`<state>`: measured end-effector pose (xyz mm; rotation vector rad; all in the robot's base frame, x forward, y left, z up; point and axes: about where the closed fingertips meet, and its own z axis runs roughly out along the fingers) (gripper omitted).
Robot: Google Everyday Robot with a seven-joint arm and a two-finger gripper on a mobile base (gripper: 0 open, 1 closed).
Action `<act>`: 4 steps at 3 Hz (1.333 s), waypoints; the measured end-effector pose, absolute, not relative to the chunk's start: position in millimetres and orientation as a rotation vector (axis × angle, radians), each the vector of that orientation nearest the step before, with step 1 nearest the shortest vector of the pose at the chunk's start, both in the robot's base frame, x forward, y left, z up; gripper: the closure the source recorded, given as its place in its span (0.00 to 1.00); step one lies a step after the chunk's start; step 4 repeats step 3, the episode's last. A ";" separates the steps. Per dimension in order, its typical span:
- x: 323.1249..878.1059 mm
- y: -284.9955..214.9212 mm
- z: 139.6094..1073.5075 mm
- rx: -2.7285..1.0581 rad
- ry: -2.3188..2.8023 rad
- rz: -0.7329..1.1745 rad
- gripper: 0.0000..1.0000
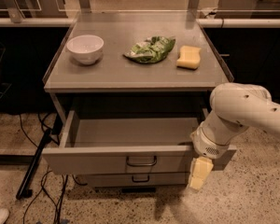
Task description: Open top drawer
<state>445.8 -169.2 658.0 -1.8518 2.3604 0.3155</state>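
On my feed the wide grey metal top drawer stands pulled well out of the cabinet at 6 o'clock, its interior bare and its small metal loop handle centred on the flat front. A narrower grey drawer front sits shut just below it. The pale yellow gripper hangs pointing down at 4 o'clock, against the right end of the drawer front, away from the handle. It is released, but I cannot tell whether it touches the panel. On the counter at 12 o'clock sit a white ceramic bowl, a crumpled green bag and a yellow sponge.
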 end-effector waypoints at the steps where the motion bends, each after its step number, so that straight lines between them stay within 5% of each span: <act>1: 414.1 -193.2 665.8 -1.807 2.400 0.335 0.00; 4: 365.8 -231.7 676.8 -1.731 2.471 0.357 0.00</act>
